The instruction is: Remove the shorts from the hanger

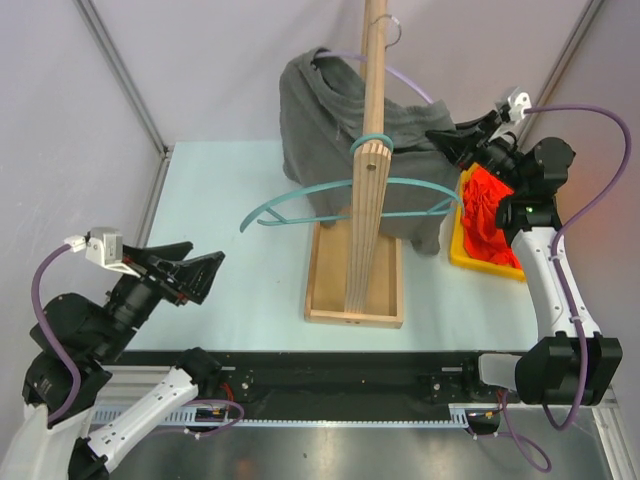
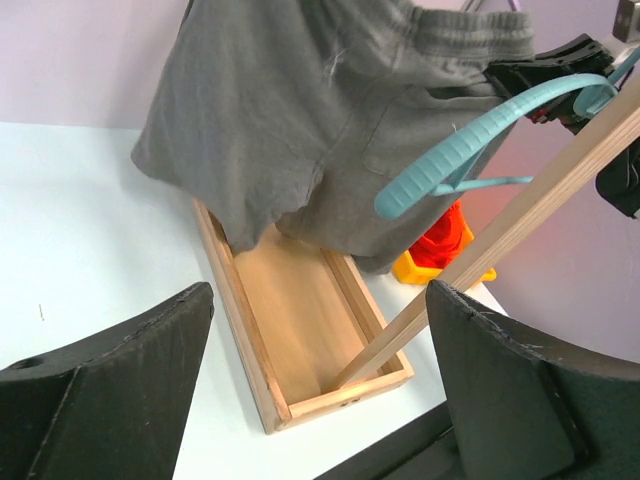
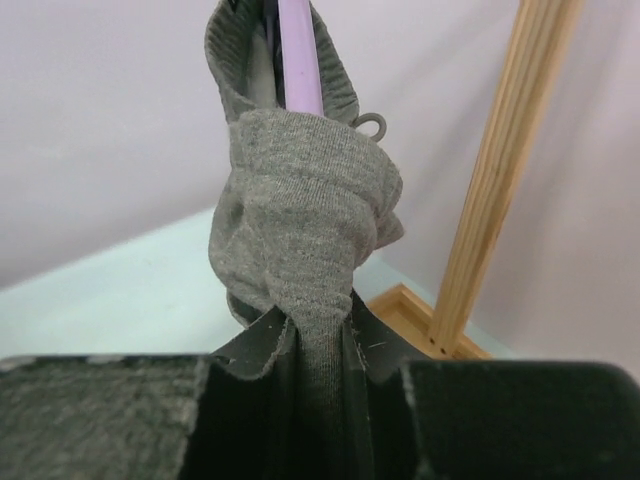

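The dark grey shorts (image 1: 320,130) hang from the lilac hanger (image 1: 405,78) at the top of the wooden post (image 1: 372,120). Their waistband edge is clamped between the closed fingers of the right hand (image 1: 455,140). In the right wrist view the hanger arm (image 3: 298,50) is seen running up inside the bunched waistband (image 3: 300,200), just above the grip (image 3: 320,345).

For the step to go well, the waistband is best drawn outward along that arm and off its tip. A straight downward pull would probably only tighten the fabric on the hanger. The grip is best held firmly, since soft cloth slips easily. The far side of the waistband is hidden from this view, so it cannot be told how far it is seated.

The left hand (image 1: 195,272) is held with its fingers apart, well clear of the stand, and could be used to steady the hanger.

The orange-red shorts (image 1: 490,220) lie in the yellow bin (image 1: 470,262) on the bench (image 1: 230,200). An empty teal hanger (image 1: 290,197) is hooked around the post in front of the grey fabric. It may be snagged by the legs as the shorts are pulled free. The wooden tray base (image 1: 330,280) sits directly beneath.
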### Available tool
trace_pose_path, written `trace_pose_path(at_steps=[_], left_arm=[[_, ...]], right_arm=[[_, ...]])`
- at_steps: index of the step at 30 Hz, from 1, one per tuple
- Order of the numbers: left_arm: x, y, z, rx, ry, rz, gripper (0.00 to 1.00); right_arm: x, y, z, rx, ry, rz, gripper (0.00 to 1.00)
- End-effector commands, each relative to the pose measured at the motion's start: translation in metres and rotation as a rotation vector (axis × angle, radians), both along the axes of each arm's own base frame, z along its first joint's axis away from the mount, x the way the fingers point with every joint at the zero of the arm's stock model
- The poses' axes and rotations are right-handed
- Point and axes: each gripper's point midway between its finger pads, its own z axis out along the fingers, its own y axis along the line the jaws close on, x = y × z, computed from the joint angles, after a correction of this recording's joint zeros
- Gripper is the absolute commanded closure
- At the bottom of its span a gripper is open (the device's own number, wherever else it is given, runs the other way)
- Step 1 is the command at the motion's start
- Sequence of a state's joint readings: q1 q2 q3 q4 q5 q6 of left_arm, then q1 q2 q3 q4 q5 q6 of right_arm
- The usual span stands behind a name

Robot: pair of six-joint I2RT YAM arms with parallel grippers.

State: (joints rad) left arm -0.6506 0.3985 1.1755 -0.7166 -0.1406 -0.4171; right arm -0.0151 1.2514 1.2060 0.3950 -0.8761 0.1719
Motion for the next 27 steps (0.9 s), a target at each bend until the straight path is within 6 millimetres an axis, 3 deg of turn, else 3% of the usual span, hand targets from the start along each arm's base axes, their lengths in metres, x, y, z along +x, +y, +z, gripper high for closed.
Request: trace_pose_path(at_steps=[1, 3, 4, 6, 7, 8, 10, 15, 18, 23, 27], left_arm=[[-0.001, 0.007, 0.021, -0.025, -0.038, 0.030, 0.08], [0.002, 0.004, 0.025, -0.027, -0.036, 0.022, 0.05], [-0.001, 0.007, 0.037, -0.035, -0.056, 0.026, 0.00], [0.010, 0.002, 0.040, 0.027, -0.010, 0.036, 0.00], [0.002, 0.009, 0.069, 0.003, -0.053, 0.039, 0.00], [0.013, 0.000, 0.068, 0.052, -0.018, 0.033, 0.00], [0.008, 0.002, 0.096, 0.028, -0.057, 0.028, 0.00], [0.017, -0.007, 0.121, -0.025, -0.101, 0.021, 0.00], [0.021, -0.012, 0.123, -0.043, -0.110, 0.016, 0.00], [0.044, -0.022, 0.099, 0.016, -0.067, 0.047, 0.00], [0.070, -0.048, 0.077, 0.058, 0.007, 0.017, 0.00]], right_arm=[[-0.021, -0.012, 0.089, 0.244, -0.169, -0.042, 1.00], [-0.014, -0.023, 0.092, 0.300, -0.138, -0.083, 1.00], [-0.012, -0.023, 0.090, 0.311, -0.118, -0.085, 1.00], [-0.004, -0.024, 0.078, 0.292, -0.082, -0.088, 1.00], [0.001, -0.027, 0.073, 0.288, -0.060, -0.101, 1.00], [0.005, -0.030, 0.063, 0.284, -0.014, -0.111, 1.00], [0.011, -0.036, 0.049, 0.274, 0.047, -0.122, 1.00], [0.016, -0.039, 0.031, 0.261, 0.124, -0.123, 1.00], [0.018, -0.041, 0.018, 0.242, 0.171, -0.121, 1.00], [0.018, -0.036, -0.016, 0.125, 0.223, -0.118, 1.00], [0.016, -0.021, -0.054, -0.002, 0.277, -0.110, 1.00]])
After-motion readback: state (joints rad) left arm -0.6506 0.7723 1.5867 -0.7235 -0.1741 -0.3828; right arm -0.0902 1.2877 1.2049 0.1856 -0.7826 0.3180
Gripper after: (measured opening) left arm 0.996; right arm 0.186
